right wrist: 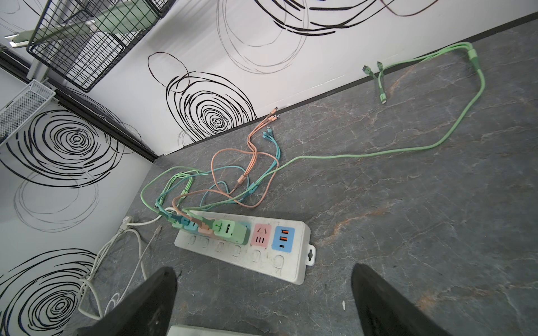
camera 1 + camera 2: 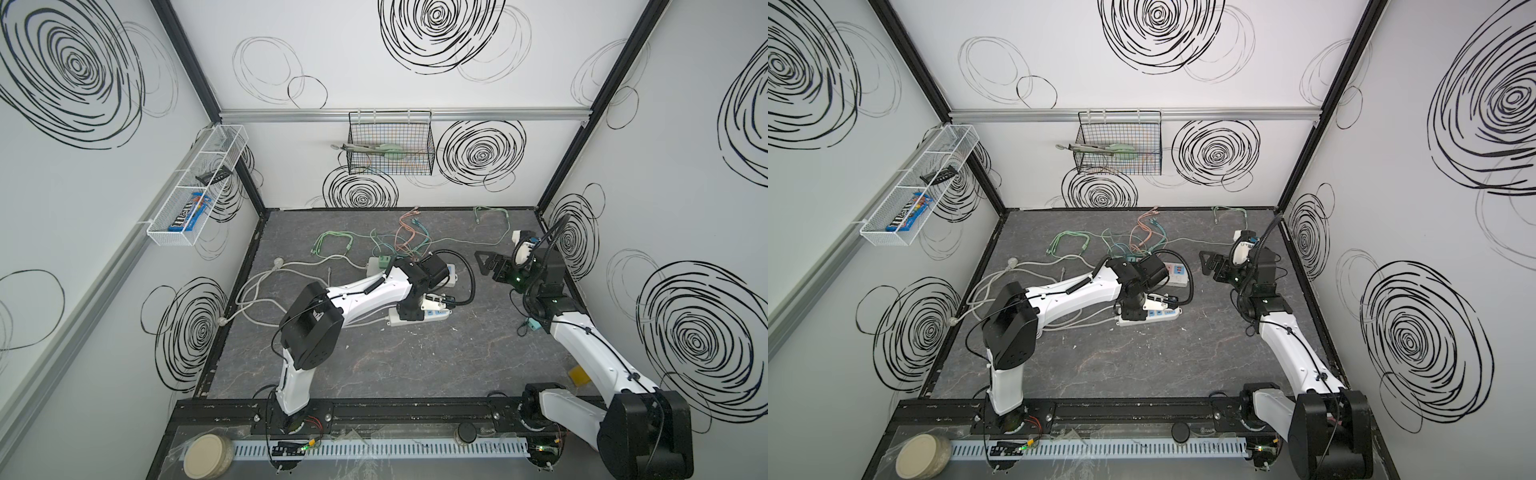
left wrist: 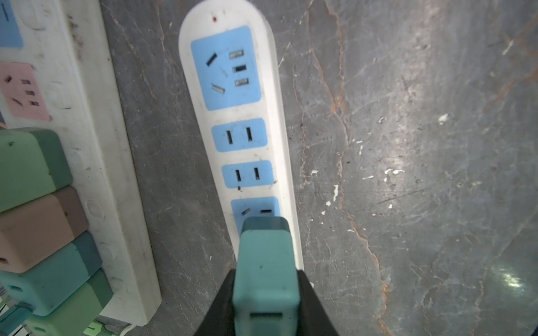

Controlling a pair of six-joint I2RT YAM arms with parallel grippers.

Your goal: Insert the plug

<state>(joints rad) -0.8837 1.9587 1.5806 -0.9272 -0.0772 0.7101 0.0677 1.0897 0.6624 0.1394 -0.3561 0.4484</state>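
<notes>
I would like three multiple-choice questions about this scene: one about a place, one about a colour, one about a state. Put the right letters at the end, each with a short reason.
1. Over what does the left end effector hold the plug?
A) a sink
B) the narrow power strip with blue sockets
C) a plate

2. Which colour is that plug?
A) red
B) yellow
C) teal

3. How is the right end effector?
A) open and empty
B) shut on a cup
C) shut on a pen

Answers:
1 B: the left wrist view shows the blue sockets directly beyond the plug.
2 C: its whole body is teal.
3 A: its fingers stand wide apart with nothing between them.
</notes>
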